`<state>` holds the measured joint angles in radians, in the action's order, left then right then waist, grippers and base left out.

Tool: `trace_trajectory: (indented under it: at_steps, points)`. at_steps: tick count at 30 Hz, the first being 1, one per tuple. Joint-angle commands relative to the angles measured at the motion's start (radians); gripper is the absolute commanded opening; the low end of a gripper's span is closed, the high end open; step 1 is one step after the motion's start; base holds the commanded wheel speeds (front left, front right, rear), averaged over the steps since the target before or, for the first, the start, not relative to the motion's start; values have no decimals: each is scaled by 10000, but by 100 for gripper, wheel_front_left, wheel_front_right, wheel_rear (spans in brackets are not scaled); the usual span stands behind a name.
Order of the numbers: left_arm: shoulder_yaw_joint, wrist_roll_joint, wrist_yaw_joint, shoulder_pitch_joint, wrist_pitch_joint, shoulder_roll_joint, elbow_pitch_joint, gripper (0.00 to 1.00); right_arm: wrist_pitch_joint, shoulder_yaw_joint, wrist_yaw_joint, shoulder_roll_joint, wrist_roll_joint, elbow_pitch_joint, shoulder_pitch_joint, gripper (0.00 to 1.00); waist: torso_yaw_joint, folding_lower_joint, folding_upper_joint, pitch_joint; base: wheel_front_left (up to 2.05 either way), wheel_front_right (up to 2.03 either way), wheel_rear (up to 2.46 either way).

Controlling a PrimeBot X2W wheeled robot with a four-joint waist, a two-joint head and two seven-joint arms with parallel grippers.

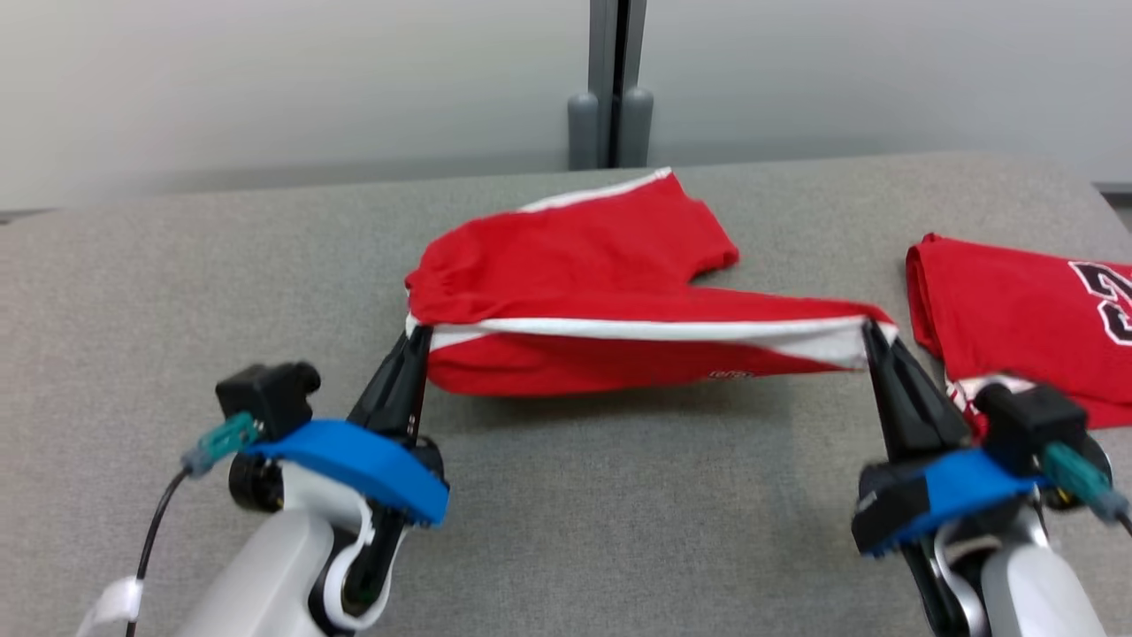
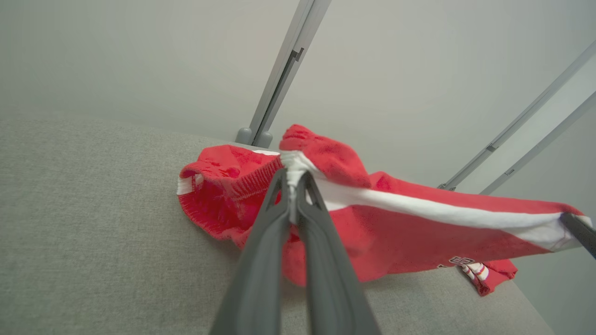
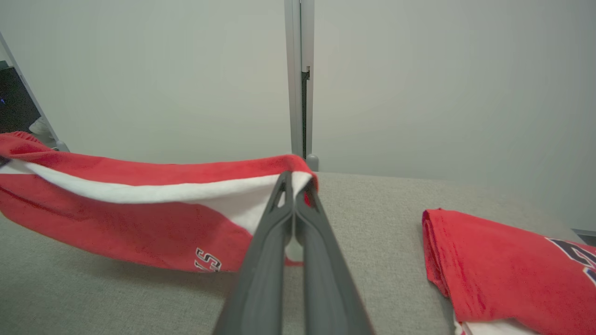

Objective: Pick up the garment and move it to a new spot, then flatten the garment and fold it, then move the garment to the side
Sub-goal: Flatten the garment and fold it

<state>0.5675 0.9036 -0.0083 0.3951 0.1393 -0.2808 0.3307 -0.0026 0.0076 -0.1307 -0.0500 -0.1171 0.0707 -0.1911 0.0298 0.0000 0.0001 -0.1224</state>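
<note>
Left gripper (image 1: 417, 341) and right gripper (image 1: 871, 332) each pinch an end of the garment (image 1: 575, 265), a red piece with a white band, pulling its near edge taut between them above the table (image 1: 177, 292). Both sets of jaws are pressed together on the cloth. The left pair has bunched white trim at the garment's left end and the right pair has the white corner at its right end.

The band runs almost straight from one grip to the other, lifted off the grey fabric surface, with a shadow beneath it. The far part of the garment lies rumpled on the table near the middle, toward the back edge. Small lettering shows on the hanging red panel close to the right grip.

Seen from the left wrist, the left gripper (image 2: 292, 179) nips the white trim beside a ribbed red hem. Seen from the right wrist, the right gripper (image 3: 294, 181) is clamped on the white corner.

To the robot's right, apart from the garment, a folded red jersey (image 1: 1008, 301) with a dark numeral lies flat on the table. Behind the table stands a pale wall (image 1: 265, 80), split by a grey post (image 1: 613, 80).
</note>
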Motion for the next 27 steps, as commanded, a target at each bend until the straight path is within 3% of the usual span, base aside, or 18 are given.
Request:
trace_trajectory:
  at_steps: [1, 8, 14, 20, 27]
  points:
    - [-26, 13, 80, -149, 86, -79, -152, 0, -23, -34, -1, -18, -70, -202, 296, 0, 67, 0, -1, 147, 0, 0, 0]
    - [-217, 204, 951, -1996, 230, -520, -2089, 0, 606, -226, 1, -22, -507, -2792, 2594, 0, 33, 0, -1, 987, 0, 0, 0]
    - [-237, 382, 1822, -3106, -114, -741, -3453, 0, 1369, -448, 2, -20, -357, -4359, 3599, 0, -77, 0, -1, 788, 0, 0, 0]
    - [-268, 530, 2171, -2987, -165, -385, -3156, 0, 1601, -626, 4, -21, 11, -3363, 2541, 0, -424, 0, -1, -14, 0, 0, 0]
    - [-333, 644, 2479, -1858, -308, 346, -1786, 0, 1627, -711, 7, -31, 577, -838, -101, 0, -947, 0, -1, -971, 0, 0, 0]
